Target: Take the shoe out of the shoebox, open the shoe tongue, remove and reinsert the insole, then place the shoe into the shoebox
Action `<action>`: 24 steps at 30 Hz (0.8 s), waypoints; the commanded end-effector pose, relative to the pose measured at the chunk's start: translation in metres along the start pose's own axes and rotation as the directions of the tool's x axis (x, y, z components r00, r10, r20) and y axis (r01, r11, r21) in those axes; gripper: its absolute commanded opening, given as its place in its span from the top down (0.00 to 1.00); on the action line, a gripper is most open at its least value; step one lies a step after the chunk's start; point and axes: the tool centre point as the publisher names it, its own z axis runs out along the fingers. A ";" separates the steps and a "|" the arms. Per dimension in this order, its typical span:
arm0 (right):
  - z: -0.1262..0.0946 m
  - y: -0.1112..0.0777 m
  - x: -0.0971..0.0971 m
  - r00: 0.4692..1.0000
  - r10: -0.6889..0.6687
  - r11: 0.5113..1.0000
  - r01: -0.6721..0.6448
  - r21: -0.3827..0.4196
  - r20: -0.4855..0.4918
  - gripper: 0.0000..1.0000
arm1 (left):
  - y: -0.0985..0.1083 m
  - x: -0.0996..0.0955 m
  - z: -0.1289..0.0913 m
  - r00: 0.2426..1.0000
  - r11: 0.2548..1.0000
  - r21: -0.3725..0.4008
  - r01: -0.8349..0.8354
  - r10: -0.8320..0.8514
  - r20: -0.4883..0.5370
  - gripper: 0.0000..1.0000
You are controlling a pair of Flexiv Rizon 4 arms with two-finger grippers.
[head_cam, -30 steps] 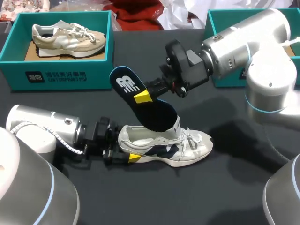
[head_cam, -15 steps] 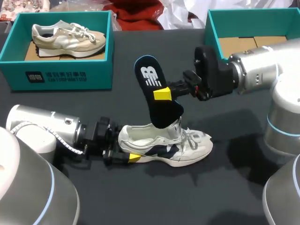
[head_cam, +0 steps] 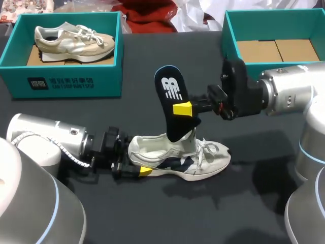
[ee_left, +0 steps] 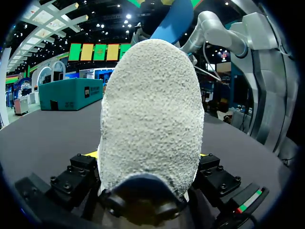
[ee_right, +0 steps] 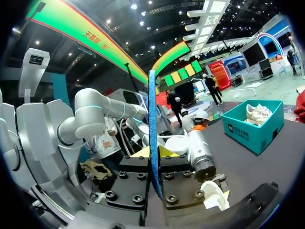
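Note:
A white shoe with dark side stripes (head_cam: 177, 160) lies on its sole at the middle of the black table (head_cam: 152, 213), toe to the right. My left gripper (head_cam: 133, 170) is shut on its heel, and that grey heel (ee_left: 150, 119) fills the space between the fingers in the left wrist view. My right gripper (head_cam: 189, 108) is shut on a dark navy insole (head_cam: 171, 104) with a white logo. The insole stands nearly upright, its lower end hanging above the shoe's opening beside the raised tongue. In the right wrist view the insole (ee_right: 153, 124) shows edge-on between the fingers of the right gripper (ee_right: 153, 153).
A teal shoebox (head_cam: 66, 81) at the back left holds a beige shoe (head_cam: 71, 40). A second teal shoebox (head_cam: 231, 35) at the back right shows only cardboard inside, just behind my right arm. Bare table lies in front of the shoe.
My right arm has drawn back to the right, carrying the insole to the right and tipping it more upright over the shoe's opening. The left arm and the shoe have stayed put.

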 end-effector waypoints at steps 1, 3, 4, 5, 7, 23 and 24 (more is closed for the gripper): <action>-0.008 0.013 0.019 0.999 -0.017 1.000 0.018 -0.008 0.048 1.00 | 0.003 -0.001 0.000 1.000 1.000 -0.001 0.000 0.000 0.000 1.00; -0.010 0.019 0.026 0.998 -0.037 0.999 0.038 -0.010 0.047 1.00 | 0.003 -0.001 0.000 1.000 1.000 -0.001 0.000 0.000 0.000 1.00; -0.011 0.024 0.029 0.998 -0.043 0.999 0.043 -0.008 0.056 1.00 | 0.003 -0.001 0.000 1.000 1.000 -0.001 0.000 0.000 0.000 1.00; -0.012 0.026 0.031 0.998 -0.042 0.999 0.042 -0.011 0.051 1.00 | 0.003 -0.001 0.000 1.000 1.000 -0.001 0.000 0.000 0.000 1.00; -0.014 0.030 0.034 0.998 -0.038 0.999 0.039 -0.028 0.057 1.00 | 0.003 -0.001 0.000 1.000 1.000 -0.001 0.000 0.000 0.000 1.00; -0.030 0.026 0.046 0.994 0.062 0.985 -0.046 -0.166 0.093 1.00 | 0.003 -0.001 0.000 1.000 1.000 -0.001 0.000 0.000 0.000 1.00; -0.030 0.026 0.046 0.994 0.062 0.985 -0.046 -0.166 0.093 1.00 | 0.003 -0.001 0.000 1.000 1.000 -0.001 0.000 0.000 0.000 1.00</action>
